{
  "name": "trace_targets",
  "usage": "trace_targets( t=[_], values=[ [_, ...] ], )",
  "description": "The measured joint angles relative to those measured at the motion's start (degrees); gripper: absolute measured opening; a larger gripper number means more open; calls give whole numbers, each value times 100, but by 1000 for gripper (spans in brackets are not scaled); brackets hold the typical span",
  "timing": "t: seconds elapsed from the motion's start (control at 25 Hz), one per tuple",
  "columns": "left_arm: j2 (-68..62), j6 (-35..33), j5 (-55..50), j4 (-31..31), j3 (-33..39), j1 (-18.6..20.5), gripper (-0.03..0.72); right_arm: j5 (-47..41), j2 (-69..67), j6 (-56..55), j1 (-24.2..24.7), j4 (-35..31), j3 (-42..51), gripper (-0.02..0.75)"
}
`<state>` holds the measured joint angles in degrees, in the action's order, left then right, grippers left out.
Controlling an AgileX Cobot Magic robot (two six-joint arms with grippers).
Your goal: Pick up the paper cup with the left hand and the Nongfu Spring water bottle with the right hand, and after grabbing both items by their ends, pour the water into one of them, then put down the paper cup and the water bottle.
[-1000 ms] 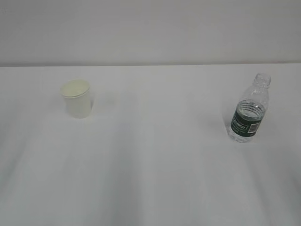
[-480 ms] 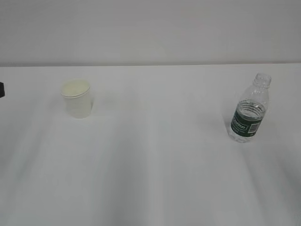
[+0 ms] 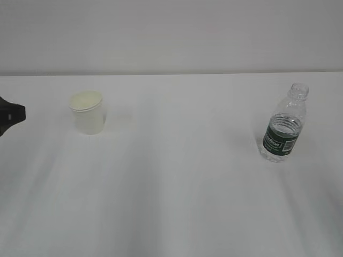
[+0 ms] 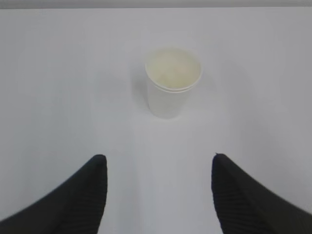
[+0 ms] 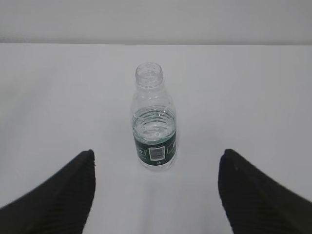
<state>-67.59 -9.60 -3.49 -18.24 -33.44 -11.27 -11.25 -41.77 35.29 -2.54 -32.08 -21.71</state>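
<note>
Paper cup [image 4: 172, 83] sitting upright on the white table [image 3: 177, 187], well ahead of the left hand [image 4: 158, 195] and lined up between its 2 fingers [image 4: 83, 200], spread wide, gripping nothing. Same deal with the right hand [image 5: 156, 195]: fingers [image 5: 63, 195] apart, empty, Nongfu Spring water bottle [image 5: 153, 124] standing ahead, centred between them, capless, water [image 5: 154, 127] inside.
</note>
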Motion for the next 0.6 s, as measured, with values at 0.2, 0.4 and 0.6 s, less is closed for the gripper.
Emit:
trace_targets(
  t=[0.2, 0.4, 0.6],
  values=[
    [-22, 0, 721, 10, 603, 0, 484, 452, -515, 114, -625, -29, 0, 587],
    [-22, 0, 1277, 64, 870, -290, 484, 1225, -1188, 140, -1200, -89, 103, 587],
    [-22, 76, 1973, 56, 1317, -496, 484, 1875, -1322, -98, -1242, -82, 325, 587]
  ],
)
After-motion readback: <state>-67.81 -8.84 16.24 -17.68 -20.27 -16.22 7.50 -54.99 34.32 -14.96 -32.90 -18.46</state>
